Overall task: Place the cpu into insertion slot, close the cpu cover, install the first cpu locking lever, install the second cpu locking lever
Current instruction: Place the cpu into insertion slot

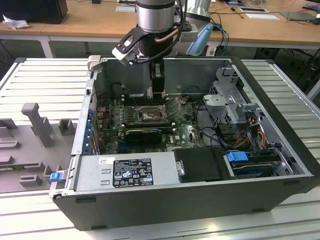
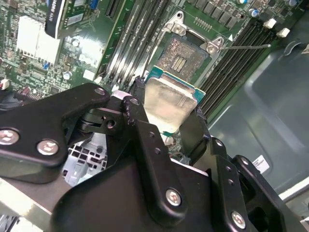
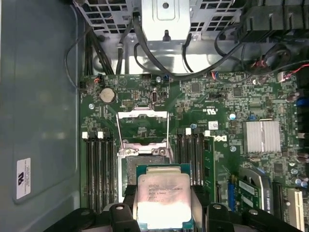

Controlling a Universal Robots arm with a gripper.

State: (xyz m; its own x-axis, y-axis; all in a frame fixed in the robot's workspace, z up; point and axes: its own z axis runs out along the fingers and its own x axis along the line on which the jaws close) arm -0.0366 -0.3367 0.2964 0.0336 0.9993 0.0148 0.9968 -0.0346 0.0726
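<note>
While your gripper (image 2: 166, 118) pinched the cpu (image 2: 170, 102) by opposite edges, you held it level, leaving its underside free to seat; the insertion slot (image 2: 182, 54) lay open just beyond the jaws, its cpu cover (image 3: 143, 114) swung back clear.

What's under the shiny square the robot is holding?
The green board and the open insertion slot, its dark middle showing. The cpu, in the gripper, covers part of the slot.
</note>
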